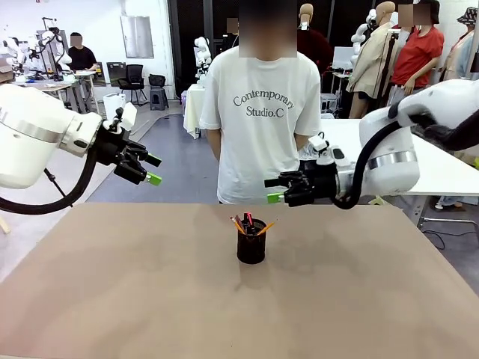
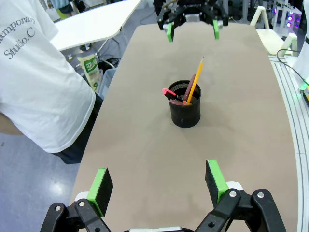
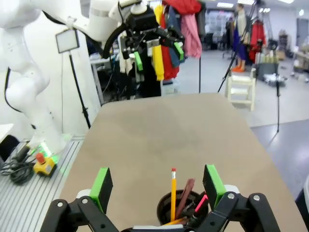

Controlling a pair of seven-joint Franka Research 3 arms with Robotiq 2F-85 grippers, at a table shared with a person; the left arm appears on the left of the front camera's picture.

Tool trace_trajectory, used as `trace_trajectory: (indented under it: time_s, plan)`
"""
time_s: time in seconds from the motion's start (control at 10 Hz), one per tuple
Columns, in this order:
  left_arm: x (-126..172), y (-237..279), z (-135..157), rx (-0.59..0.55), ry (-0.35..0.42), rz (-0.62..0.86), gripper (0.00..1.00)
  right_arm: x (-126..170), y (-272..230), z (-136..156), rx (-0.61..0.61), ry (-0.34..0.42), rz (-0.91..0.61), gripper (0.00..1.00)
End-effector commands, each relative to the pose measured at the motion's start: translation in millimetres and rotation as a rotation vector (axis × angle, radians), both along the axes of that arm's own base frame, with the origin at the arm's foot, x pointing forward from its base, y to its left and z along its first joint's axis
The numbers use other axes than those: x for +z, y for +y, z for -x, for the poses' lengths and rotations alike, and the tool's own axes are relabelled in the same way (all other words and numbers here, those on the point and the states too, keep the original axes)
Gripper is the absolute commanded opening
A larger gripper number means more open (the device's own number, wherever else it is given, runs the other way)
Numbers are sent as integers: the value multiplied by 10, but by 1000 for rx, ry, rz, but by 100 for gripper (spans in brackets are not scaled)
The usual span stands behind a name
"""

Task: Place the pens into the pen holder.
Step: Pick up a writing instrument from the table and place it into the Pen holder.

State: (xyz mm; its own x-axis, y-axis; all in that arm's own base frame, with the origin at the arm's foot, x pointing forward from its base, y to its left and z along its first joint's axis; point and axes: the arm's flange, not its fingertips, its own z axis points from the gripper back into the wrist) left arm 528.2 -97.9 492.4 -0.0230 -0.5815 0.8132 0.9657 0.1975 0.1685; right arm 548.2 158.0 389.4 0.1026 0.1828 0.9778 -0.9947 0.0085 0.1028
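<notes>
Pens [image 1: 250, 222] upright inside pen holder [image 1: 251, 246], mid counter [image 1: 112, 299]. Left gripper [image 1: 150, 170] and right gripper [image 1: 272, 191] raised either side, jaws spread, empty. Person's shirt [image 1: 258, 112] reads "Contemporary Studio.C".

You can read one print: "Contemporary Studio.C" in dark letters, the first word arched, across the chest of the person's white T-shirt [image 1: 260, 123] in the front view. In the left wrist view you catch part of it again, sideways on the shirt's edge: "...mporary Studio.C". A green-and-white bag [image 2: 90, 66] on the floor there carries print too small to read.
</notes>
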Motion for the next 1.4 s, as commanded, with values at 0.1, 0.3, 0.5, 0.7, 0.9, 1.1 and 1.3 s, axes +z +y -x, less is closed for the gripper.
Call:
trace_trajectory:
  time_s: [0.1, 0.3, 0.5, 0.7, 0.9, 1.1, 1.3]
  plan:
    - [13, 5, 10, -7, 1, 2, 100, 594, -153, -94, 43, -24, 191, 100]
    - [13, 5, 10, -7, 1, 2, 100, 972, -224, -148, 37, -23, 291, 100]
    - [13, 5, 10, -7, 1, 2, 100, 1228, -336, -262, 37, -40, 356, 100]
    - [13, 5, 10, -7, 1, 2, 100, 1438, -573, -374, -24, -62, 448, 100]
    - [13, 5, 10, -7, 1, 2, 100, 1496, -800, -458, -32, -68, 455, 100]
    - [13, 5, 10, -7, 1, 2, 100, 1477, -1122, -479, -76, -70, 431, 100]
    - [13, 5, 10, -7, 1, 2, 100, 1464, -1355, -434, -78, -47, 405, 100]
